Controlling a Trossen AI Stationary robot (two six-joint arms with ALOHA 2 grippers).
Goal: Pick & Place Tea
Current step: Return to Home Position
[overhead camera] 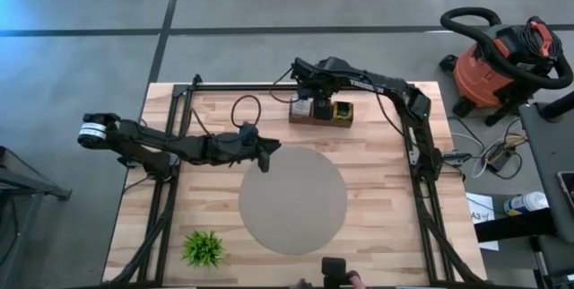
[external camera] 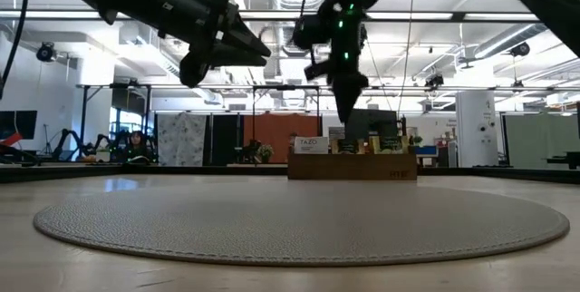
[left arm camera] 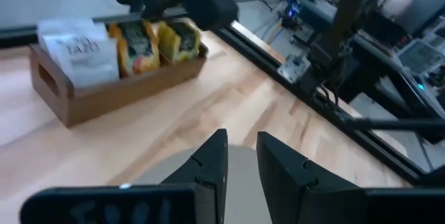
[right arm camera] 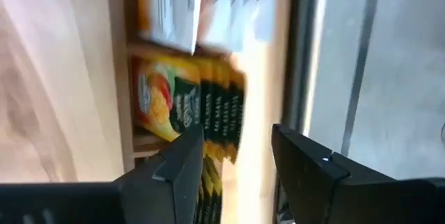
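Tea sachets [left arm camera: 139, 43] stand upright in the wooden organizer [left arm camera: 118, 93] at the far edge of my tabletop [overhead camera: 377, 163]: white ones at one end, orange in the middle section, yellow-green at the other end. My right pincer [right arm camera: 235, 140] hangs just above the orange and yellow-green rows, fingers apart and empty. My left pincer [left arm camera: 241, 140] hovers over the rim of the round grey mat [overhead camera: 292, 201], fingers parted by a narrow gap, holding nothing. I see a small green plant [overhead camera: 204, 247] on the left arm's side, well apart from the organizer.
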